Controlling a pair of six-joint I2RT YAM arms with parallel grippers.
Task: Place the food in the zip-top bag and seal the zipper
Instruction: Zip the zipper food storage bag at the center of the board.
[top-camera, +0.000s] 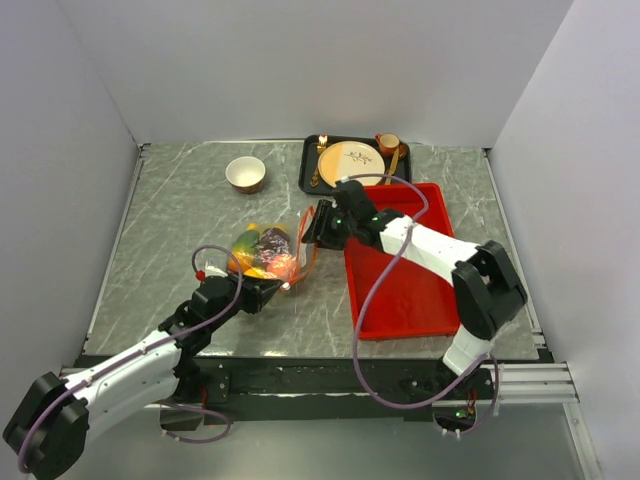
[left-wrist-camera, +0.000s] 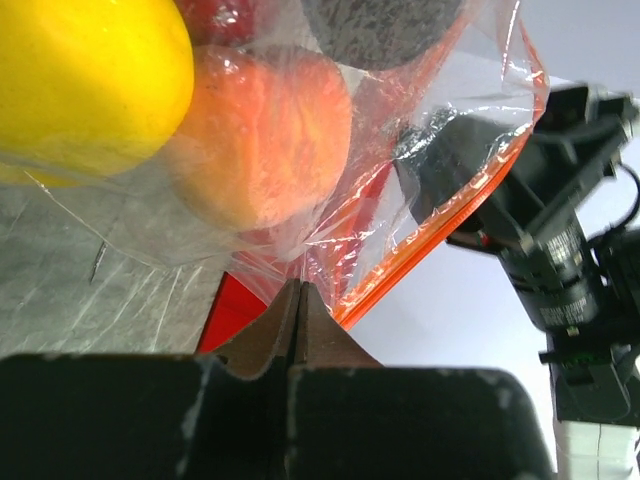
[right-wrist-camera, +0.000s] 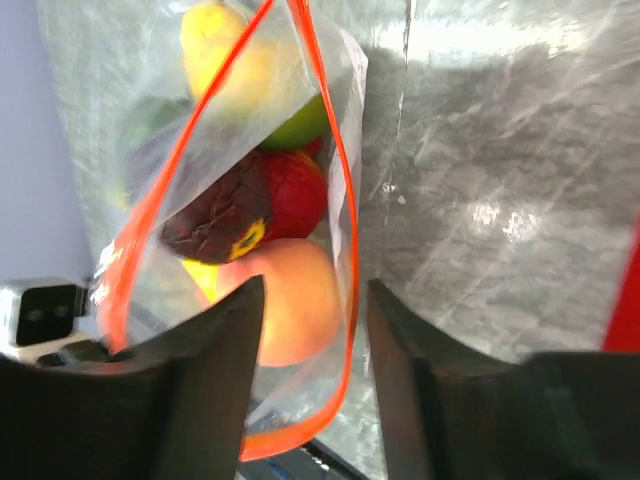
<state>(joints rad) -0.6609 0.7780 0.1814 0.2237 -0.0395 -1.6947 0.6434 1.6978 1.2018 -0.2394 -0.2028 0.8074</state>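
Loading looked pretty much done. The toy fruit (top-camera: 258, 252) was all seen packed inside the clear bag (top-camera: 290, 262), which lay on the table (top-camera: 170, 230) near the middle of the top view, just left of the red tray (top-camera: 420, 300). No loose fruit could be made out outside the bag from up there. A lemon (left-wrist-camera: 80, 80) and a peach (left-wrist-camera: 260, 130) were pressed against the plastic at the upper left of the left wrist view.

The sealing was what was left. In the right wrist view the orange zipper strip (right-wrist-camera: 351, 230) was split into two lines bowed well apart, from the top of the frame down toward the bottom, so the mouth was judged not yet closed at all.

The left gripper (left-wrist-camera: 297, 305) was clamped fully together at the bottom centre of its own view, with a pinch of the bag's film caught between the tips, right beside the orange strip. It was probably being used as an anchor.

The right gripper (right-wrist-camera: 315, 300) was parted about halfway, gripping nothing. One side of the strip ran down through the gap between its dark fingers (right-wrist-camera: 215, 380), and whether the plastic was touched couldn't be told.
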